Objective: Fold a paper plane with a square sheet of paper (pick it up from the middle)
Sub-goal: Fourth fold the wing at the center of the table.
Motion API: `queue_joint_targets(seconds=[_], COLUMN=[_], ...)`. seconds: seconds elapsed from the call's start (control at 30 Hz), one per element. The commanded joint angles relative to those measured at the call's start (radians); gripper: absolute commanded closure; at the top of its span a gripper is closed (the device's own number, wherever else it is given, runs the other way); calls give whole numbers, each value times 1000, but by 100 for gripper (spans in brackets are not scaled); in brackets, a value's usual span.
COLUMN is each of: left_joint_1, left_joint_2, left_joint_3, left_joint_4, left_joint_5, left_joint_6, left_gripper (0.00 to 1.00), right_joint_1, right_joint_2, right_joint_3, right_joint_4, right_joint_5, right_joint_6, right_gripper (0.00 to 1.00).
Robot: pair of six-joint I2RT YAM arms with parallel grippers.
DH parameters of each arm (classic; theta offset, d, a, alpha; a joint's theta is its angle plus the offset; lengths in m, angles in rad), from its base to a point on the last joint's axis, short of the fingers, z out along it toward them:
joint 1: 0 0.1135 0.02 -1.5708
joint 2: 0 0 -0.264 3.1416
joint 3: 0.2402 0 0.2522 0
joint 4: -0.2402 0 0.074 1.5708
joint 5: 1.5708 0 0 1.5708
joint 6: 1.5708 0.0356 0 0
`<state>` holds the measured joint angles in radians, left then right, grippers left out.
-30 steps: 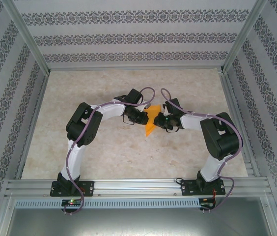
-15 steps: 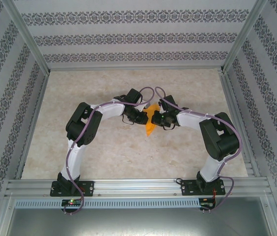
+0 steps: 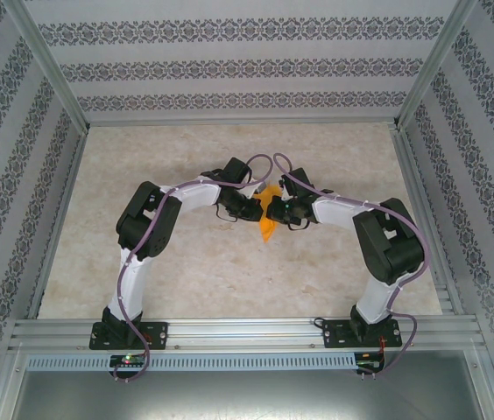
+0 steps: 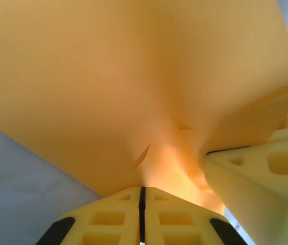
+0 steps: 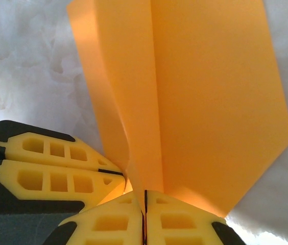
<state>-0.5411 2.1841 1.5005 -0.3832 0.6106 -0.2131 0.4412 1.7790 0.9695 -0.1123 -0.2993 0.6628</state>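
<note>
Pinching a creased orange paper sheet [image 3: 268, 229] from both sides, raised over the tabletop [image 3: 186, 271].
Clamped tight on the sheet with the left gripper [image 3: 257, 210] at 9 o'clock and the right gripper [image 3: 275, 213] at 3 o'clock, fingertips nearly meeting at one spot near mid-tabletop. Hanging below the grip toward 6 o'clock as a narrow point, seen from above. Folded lengthwise along a sharp crease in the right wrist view; buckled softly around the pinch in the left wrist view.
</note>
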Motion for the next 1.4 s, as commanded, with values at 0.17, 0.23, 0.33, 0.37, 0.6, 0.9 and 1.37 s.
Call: queue_joint_targets(seconds=[0.17,0.23,0.33,0.37,0.6,0.9,1.37], left_joint_1=[17,18,18,19,19,19,21], left_joint_2=[63,66,68,68,68,62,66], left_joint_3=[-65,-65,-66,-66,-62,-62,-61], left_joint_4=[-123,-123,-122,-121,-124,-128,-128], left_joint_5=[-62,-61,-61,-61,-55,-57,-52], left_joint_6=[-2,-2,1,0,-1,1,0], left_gripper=[89,89,89,89,89,89,89], right_joint_1=[4,2,4,5,11,17,9], right_joint_2=[-24,-52,-88,-98,-98,-54,8], right_joint_3=[-13,-30,-60,-68,-82,-51,-41], right_joint_4=[24,15,12,9,7,25,122], right_joint_5=[-32,-28,-29,-26,-40,-67,-120], right_joint_6=[24,20,24,24,23,30,82], right_gripper=[78,78,77,78,80,90,93])
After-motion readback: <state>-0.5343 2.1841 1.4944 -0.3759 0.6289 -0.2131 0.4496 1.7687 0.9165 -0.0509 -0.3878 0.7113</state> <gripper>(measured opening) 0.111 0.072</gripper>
